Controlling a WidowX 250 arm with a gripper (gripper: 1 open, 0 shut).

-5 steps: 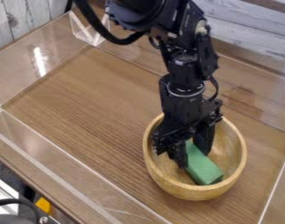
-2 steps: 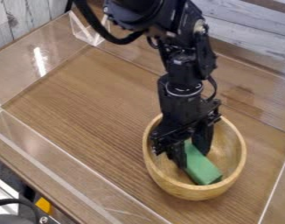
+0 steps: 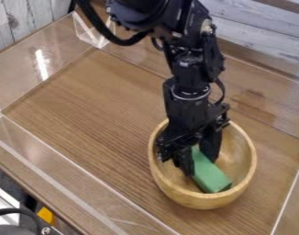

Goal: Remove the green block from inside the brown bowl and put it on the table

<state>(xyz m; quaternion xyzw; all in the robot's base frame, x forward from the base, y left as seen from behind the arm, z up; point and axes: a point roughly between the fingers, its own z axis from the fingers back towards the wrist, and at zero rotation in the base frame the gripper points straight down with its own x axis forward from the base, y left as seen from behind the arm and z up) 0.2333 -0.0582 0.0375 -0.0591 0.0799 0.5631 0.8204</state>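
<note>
The brown bowl (image 3: pixel 204 165) stands on the table (image 3: pixel 91 110) at the front right. Inside it lies the green block (image 3: pixel 211 174), tilted, with its upper end rising between the fingers. My gripper (image 3: pixel 196 154) reaches straight down into the bowl, one black finger on each side of the block's upper end, and the jaws are closed against it. The block's lower end still rests near the bowl's floor. The gripper body hides the block's top end.
Low clear acrylic walls (image 3: pixel 48 46) edge the tabletop at the left and front. The black arm (image 3: pixel 177 37) comes in from the top middle. Bare wood stretches to the left of the bowl.
The gripper has shifted slightly to the left inside the bowl, and the green block has moved a little with it. The jaws stand the same.
</note>
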